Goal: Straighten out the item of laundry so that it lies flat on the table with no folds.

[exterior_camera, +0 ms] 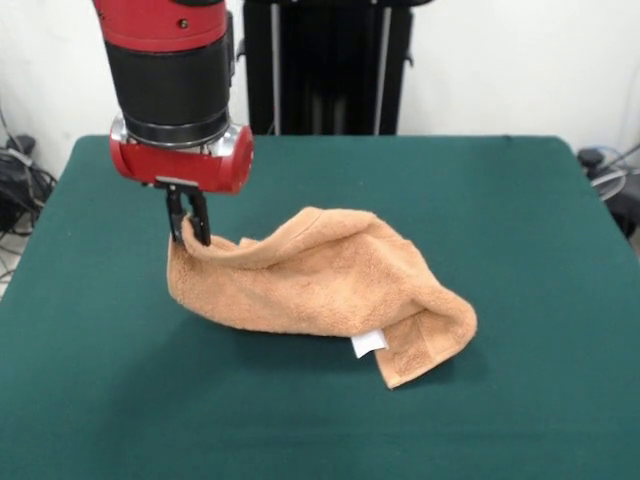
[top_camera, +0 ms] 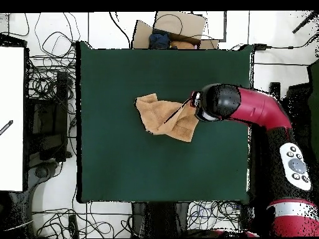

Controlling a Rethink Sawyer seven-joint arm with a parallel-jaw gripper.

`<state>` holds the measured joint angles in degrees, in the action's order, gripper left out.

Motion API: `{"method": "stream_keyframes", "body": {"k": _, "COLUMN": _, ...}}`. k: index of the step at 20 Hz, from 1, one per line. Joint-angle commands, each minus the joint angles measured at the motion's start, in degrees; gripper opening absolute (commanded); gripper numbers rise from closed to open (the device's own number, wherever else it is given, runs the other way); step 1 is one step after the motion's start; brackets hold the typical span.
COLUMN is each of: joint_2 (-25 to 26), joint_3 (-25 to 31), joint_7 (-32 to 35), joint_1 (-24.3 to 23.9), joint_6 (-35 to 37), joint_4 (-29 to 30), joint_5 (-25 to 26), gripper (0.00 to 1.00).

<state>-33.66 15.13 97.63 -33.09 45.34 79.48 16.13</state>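
Gripper (exterior_camera: 189, 232) clamped on raised edge of towel (exterior_camera: 320, 285); rest crumpled mid-table (exterior_camera: 520, 200), white tag (exterior_camera: 368, 343) showing. Judgement: drag low toward nearest side edge; trailing fold should unroll. Release flat.

No readable text, label, brand or number shows anywhere.

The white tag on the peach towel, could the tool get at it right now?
Probably not: the tool is shut on the peach-orange terry towel's far corner, and the small white tag sits low beside the folded flap.
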Motion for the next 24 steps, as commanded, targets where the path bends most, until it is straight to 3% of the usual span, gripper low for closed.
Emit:
{"method": "stream_keyframes", "body": {"k": 1, "joint_2": 4.19, "joint_3": 6.33, "joint_7": -15.28, "joint_1": -0.64, "joint_6": 6.43, "joint_4": -5.81, "joint_5": 4.38, "gripper": 0.0}}
{"method": "stream_keyframes", "body": {"k": 19, "joint_2": 10.05, "joint_3": 8.66, "joint_7": -19.58, "joint_1": 0.94, "joint_6": 17.81, "joint_4": -20.05, "joint_5": 3.98, "gripper": 0.0}}
{"method": "stream_keyframes", "body": {"k": 24, "joint_2": 12.41, "joint_3": 8.22, "joint_7": -21.13, "joint_1": 2.47, "joint_6": 22.13, "joint_4": -26.6, "joint_5": 3.89, "gripper": 0.0}}
